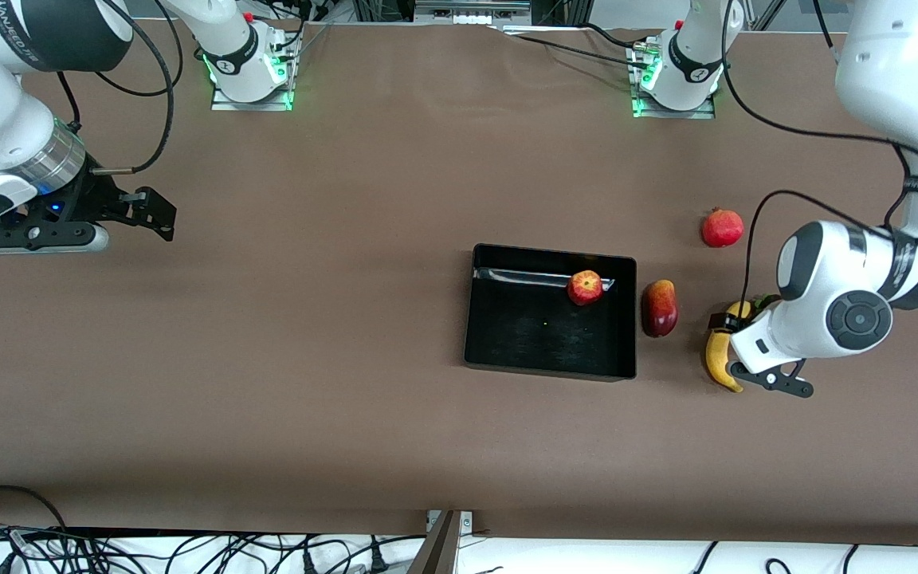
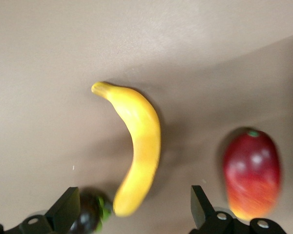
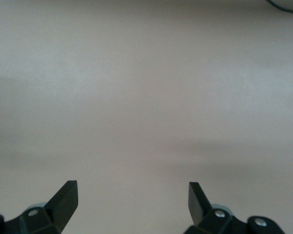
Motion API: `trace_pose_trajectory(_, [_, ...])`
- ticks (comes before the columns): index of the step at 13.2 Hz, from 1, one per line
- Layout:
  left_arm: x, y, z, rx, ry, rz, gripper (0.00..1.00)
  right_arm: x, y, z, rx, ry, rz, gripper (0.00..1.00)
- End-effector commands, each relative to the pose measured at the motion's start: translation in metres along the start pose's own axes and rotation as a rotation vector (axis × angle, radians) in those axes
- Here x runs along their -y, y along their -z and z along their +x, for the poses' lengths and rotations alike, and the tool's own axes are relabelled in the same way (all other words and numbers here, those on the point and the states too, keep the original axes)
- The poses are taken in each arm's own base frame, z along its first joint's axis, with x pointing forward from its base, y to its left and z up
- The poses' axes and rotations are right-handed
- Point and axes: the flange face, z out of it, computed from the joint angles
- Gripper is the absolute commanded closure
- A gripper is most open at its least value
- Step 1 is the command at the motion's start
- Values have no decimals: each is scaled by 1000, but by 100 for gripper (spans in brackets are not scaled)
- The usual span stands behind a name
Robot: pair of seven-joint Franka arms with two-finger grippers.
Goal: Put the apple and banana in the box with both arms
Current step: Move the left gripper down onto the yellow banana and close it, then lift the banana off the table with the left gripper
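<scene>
The curved yellow banana (image 1: 720,360) lies on the brown table (image 1: 268,359) toward the left arm's end, and in the front view its upper part is partly hidden by a black finger of the left arm. The left end effector (image 2: 132,207) itself is partly visible there. The left wrist view shows the whole banana (image 2: 136,146), with a small dark object with a green part (image 2: 92,213) at one of its tips, hard to make out. The left end effector is over the banana with its fingers wide apart and holds nothing.

The elongated dark-red-and-yellow mango (image 1: 659,308) lies between the banana and the shallow black plastic box (image 1: 547,363), just beside the box wall. The small red apple with yellowish patches (image 1: 585,288) is in the box, at its wall farther from the camera. The round red pomegranate (image 1: 722,227) lies farther still, well apart from the box.

The right end effector (image 3: 132,200) waits over bare table at the right arm's end, fingers fully open and empty.
</scene>
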Motion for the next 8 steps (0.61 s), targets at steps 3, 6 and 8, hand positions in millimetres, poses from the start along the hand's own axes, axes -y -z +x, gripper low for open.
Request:
trace_pose_trajectory(3, [-4,-79,-18,-78,-65,-23,0,-1,10,7,-44,-7,-13,0])
trace_pose_trajectory(6, [1,-82,-20,-72,-65,-28,80,-1,9,8,-43,-10,-12,0])
trace_pose_trajectory(8, [1,-76,-19,-78,-66,-25,100,-1,7,8,-40,-10,-13,0])
